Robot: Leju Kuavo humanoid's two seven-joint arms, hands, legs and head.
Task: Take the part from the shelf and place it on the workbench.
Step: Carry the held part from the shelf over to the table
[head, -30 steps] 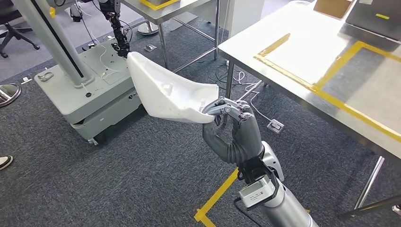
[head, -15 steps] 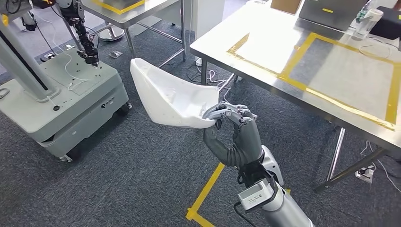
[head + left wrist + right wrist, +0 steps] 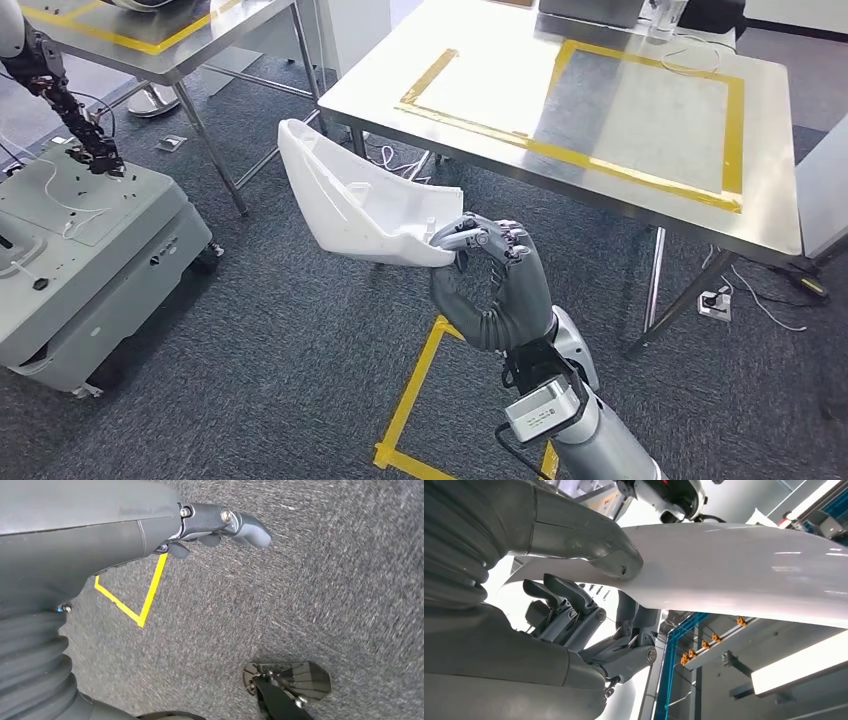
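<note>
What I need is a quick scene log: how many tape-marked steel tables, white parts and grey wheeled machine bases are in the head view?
Steel tables marked with yellow tape: 2
White part, held by the right hand: 1
Grey wheeled machine base: 1
Total: 4

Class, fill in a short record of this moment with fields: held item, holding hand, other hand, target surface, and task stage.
held item: white part
holding hand: right hand, gripping the part's near edge
other hand: left hand, over the carpet, holding nothing
target surface: workbench with yellow tape outlines, ahead and to the right
task stage: part held above the floor, not yet set down on the workbench
</note>
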